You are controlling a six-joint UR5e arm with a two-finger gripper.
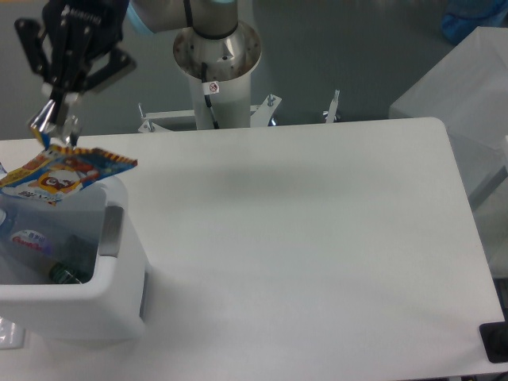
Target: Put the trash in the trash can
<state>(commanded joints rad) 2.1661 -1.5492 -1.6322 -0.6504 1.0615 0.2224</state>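
My gripper point(55, 127) is at the far left, above the back edge of the white trash can point(119, 278). It is shut on a corner of the blue snack wrapper point(63, 173), which has orange trim. The wrapper hangs roughly flat over the can's open top. The clear plastic bottle point(36, 244) lies inside the can, with a dark green cap point(67, 275) near the can's front wall. The can's grey handle panel point(113, 230) faces right.
The arm's base column point(216, 59) stands behind the table's far edge. A white box-like object point(468, 87) sits off the table at the upper right. A small dark object point(496, 341) is at the table's lower right corner.
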